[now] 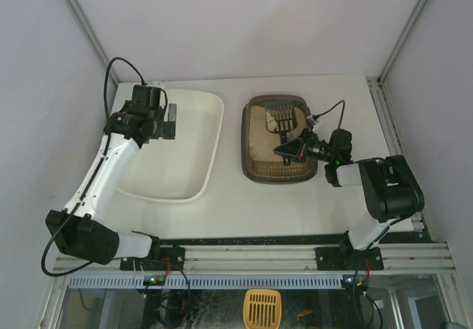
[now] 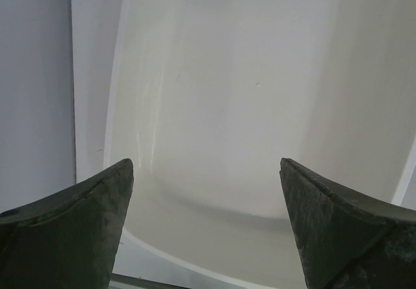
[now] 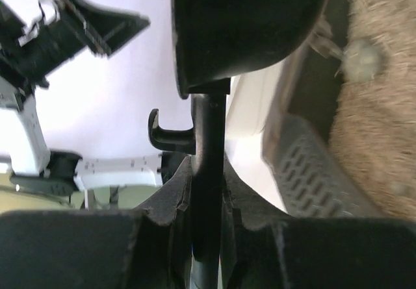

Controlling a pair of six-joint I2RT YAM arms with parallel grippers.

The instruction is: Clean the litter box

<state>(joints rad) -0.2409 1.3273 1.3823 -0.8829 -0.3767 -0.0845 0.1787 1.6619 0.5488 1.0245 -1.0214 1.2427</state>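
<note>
Top external: litter box (image 1: 260, 151) runs near-far; right jaws clamp scoop (image 1: 279, 120), left jaws gape.

Table layout: tray (image 1: 194, 151) left, litter box (image 1: 246, 148) right.
On the table (image 1: 295, 199) the two containers lie side by side, apart, the tray to the left. The scoop (image 1: 279, 116) lies over the litter box, head toward the rear. The left gripper (image 1: 171, 122) hangs over the tray's left rear. The right gripper (image 1: 284, 151) sits over the litter box's near half, on the scoop's handle.
</note>
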